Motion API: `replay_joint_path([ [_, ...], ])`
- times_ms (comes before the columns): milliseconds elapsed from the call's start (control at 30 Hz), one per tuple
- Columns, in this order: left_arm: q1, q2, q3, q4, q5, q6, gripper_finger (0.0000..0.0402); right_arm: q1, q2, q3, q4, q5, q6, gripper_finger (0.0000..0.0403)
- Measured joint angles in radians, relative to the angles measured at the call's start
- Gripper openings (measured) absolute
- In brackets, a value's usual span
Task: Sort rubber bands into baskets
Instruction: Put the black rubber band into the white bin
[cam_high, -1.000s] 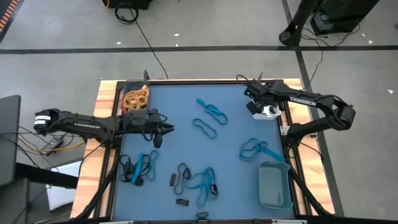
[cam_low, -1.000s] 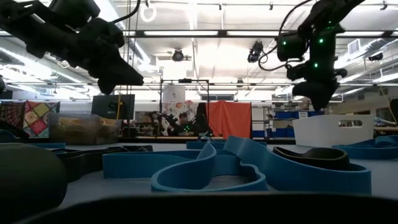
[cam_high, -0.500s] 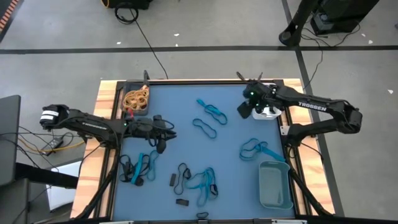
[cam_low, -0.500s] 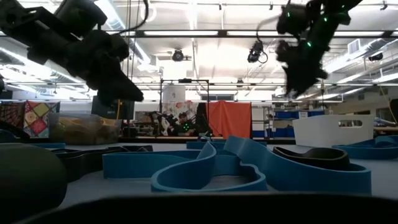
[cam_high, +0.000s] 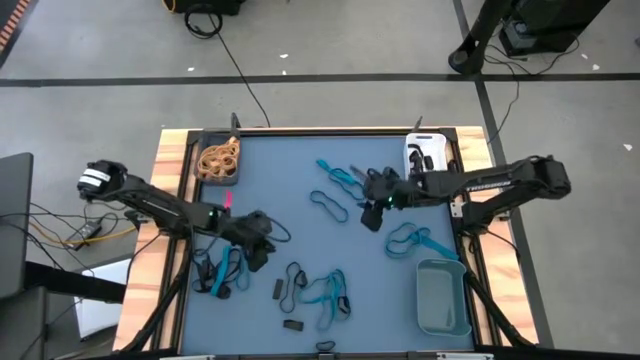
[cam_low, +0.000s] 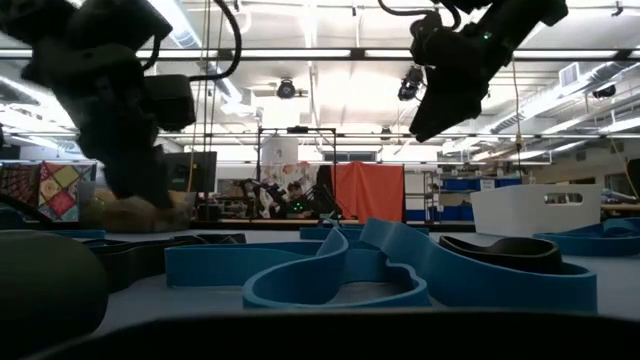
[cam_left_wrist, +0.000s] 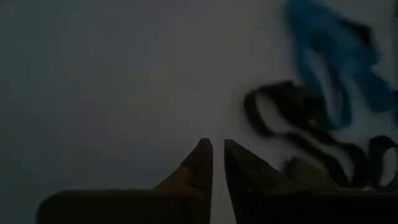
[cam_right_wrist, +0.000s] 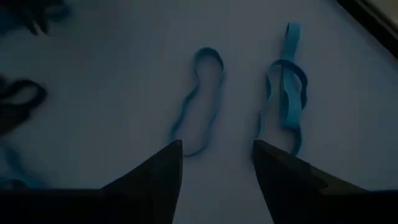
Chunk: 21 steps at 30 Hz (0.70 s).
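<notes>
**Both arms swing in over the scattered bands**

The right gripper (cam_high: 372, 212) has left the white basket (cam_high: 424, 155) at the far right corner of the blue mat (cam_high: 290, 170) — where it hovered a second ago — and now hangs over the middle of the table. Its fingers stand apart with nothing between them. Through the wrist camera, a thin blue loop (cam_right_wrist: 198, 102) and a wider blue band (cam_right_wrist: 285, 93) lie just ahead of the fingertips, which suggests 1 of these 2 is the next pick.

The left gripper (cam_high: 256, 250) has dropped from beside the dark basket (cam_high: 220, 160), which holds tan bands (cam_high: 219, 157), toward the near-left cluster of black and blue bands (cam_high: 222, 270). Its fingers (cam_left_wrist: 200, 163) are nearly together, a slim gap showing, and nothing is caught in them; a black band (cam_left_wrist: 292, 118) lies on the mat just beside the tips, not between them.

The grey-teal basket (cam_high: 443, 296) at the near right looks empty, while blue and black bands (cam_high: 322, 290) lie across the mat. Judged from that, the sort is at an early stage — both arms seem to be starting fresh pickups. The flat, thin bands will likely be hard to pinch off the mat.
</notes>
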Motion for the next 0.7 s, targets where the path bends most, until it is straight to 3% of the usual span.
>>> replay_joint_path([
  [367,-0.145,-0.002,0.299,-0.696,-0.053,-0.333,0.0019,0.049,0.143,0.0,0.132,0.11,-0.03,0.0201],
  [467,-0.173,-0.002,0.308,-0.774,-0.052,-0.386,0.0019,0.034,0.182,0.0,0.149,0.125,-0.056,0.02],
  [700,-0.224,-0.002,0.23,-0.758,-0.031,-0.514,0.0037,0.022,0.242,0.0,0.148,0.048,-0.052,0.0194],
])
